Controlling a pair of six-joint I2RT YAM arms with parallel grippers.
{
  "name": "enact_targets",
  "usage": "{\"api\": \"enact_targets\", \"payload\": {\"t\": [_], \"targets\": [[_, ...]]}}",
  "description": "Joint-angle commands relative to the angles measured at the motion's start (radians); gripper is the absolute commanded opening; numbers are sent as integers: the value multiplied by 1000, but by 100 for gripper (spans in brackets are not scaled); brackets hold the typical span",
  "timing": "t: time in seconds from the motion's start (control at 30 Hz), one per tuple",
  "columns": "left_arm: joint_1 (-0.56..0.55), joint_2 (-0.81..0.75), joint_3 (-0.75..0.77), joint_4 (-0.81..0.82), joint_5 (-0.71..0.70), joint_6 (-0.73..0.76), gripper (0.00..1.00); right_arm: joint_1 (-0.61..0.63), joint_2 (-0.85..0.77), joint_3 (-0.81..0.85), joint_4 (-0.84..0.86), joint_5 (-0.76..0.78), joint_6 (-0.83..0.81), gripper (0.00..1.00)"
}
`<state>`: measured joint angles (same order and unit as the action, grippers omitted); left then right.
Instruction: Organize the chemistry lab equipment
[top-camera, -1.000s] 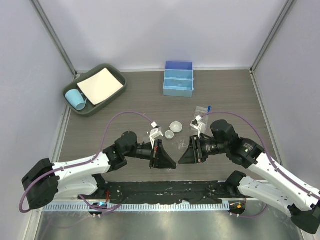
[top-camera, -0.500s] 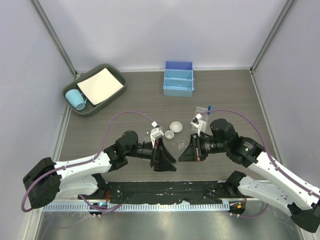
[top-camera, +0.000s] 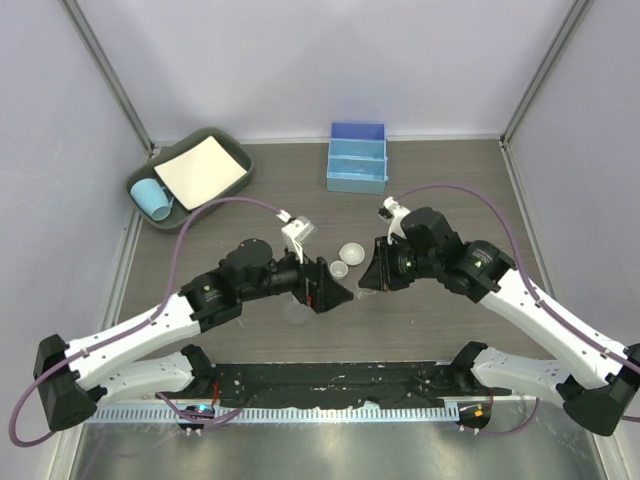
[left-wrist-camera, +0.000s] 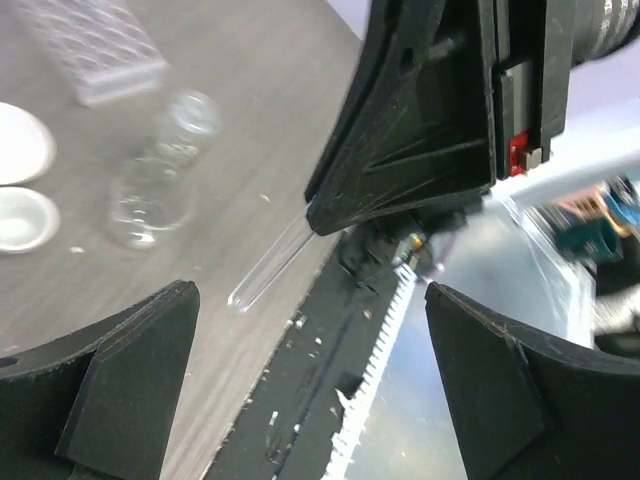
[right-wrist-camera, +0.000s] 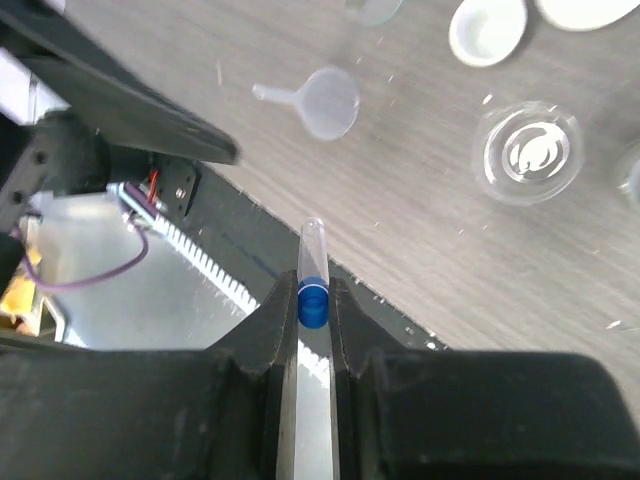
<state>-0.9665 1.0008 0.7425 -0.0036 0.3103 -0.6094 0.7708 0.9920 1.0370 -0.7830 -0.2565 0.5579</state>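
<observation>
Looking down from above: left gripper (top-camera: 338, 290) and right gripper (top-camera: 368, 280) tip to tip over a brown wood-grain table (top-camera: 460, 200), two round whitish dishes (top-camera: 351, 253) just beyond them. Farther back, a light-blue divided box (top-camera: 357, 157). At far left, a grey tray (top-camera: 190, 222) carrying a flat white sheet (top-camera: 200, 170) and a light-blue cup (top-camera: 152, 198).

Seen clearly only from the right wrist: fingers (right-wrist-camera: 262, 340) pressed together on a blue-capped tube (right-wrist-camera: 313, 300), the cap pinched between them and the clear rounded end jutting over the dark rail at the table's near edge. Also there, a frosted funnel (right-wrist-camera: 325, 100) lying on its side.

Seen only from the left wrist: own fingers (left-wrist-camera: 100, 390) spread wide, nothing between them. Ahead, the same tube's slim glassy body projecting from the opposite claw. On the table beyond, a perforated clear tube rack (left-wrist-camera: 95, 45), and nearer, a tiny clear flask (left-wrist-camera: 190, 115) just beside a tiny clear beaker (left-wrist-camera: 145, 200).

On the right gripper's housing, a small red mark; any lettering too small to read.
</observation>
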Motion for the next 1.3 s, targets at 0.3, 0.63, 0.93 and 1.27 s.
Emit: {"api": "enact_targets", "payload": {"t": [0.3, 0.63, 0.93, 1.27], "targets": [[5, -42, 95, -417, -447, 7, 100, -294, 230, 173, -90, 404, -136, 1], [5, -42, 81, -437, -448, 5, 100, -418, 399, 224, -15, 536, -136, 1], [5, -42, 69, -431, -439, 5, 100, -444, 490, 228, 25, 576, -142, 1], [5, -25, 64, -421, -442, 17, 100, -459, 553, 235, 68, 589, -142, 1]]}}
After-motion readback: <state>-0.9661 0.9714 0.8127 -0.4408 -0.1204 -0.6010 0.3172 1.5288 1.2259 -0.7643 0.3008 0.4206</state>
